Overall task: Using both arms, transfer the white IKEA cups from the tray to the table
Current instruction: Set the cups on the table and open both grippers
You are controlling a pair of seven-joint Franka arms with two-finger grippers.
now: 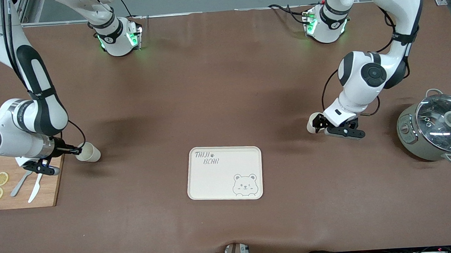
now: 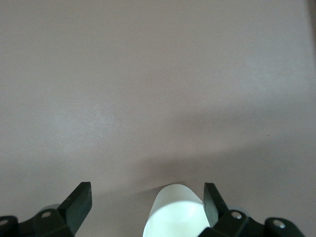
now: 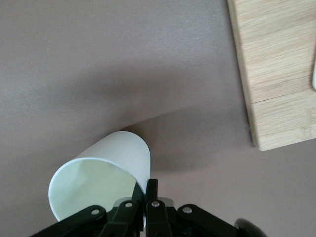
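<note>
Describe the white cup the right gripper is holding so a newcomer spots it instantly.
Start at the wooden cutting board with lemon slices at the right arm's end of the brown table. Just beside its corner, the right gripper is shut on the rim of a small cream-white tapered cup. Unlike the twin cup between the left gripper's open fingers, this one is pinched by its wall and tilted.

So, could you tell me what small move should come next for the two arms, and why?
Probably the right gripper should open. It is shut on the rim of its white cup, which sits beside the cutting board, off the empty tray. The left gripper is already open around the other cup, so it looks ready to lift away.
</note>
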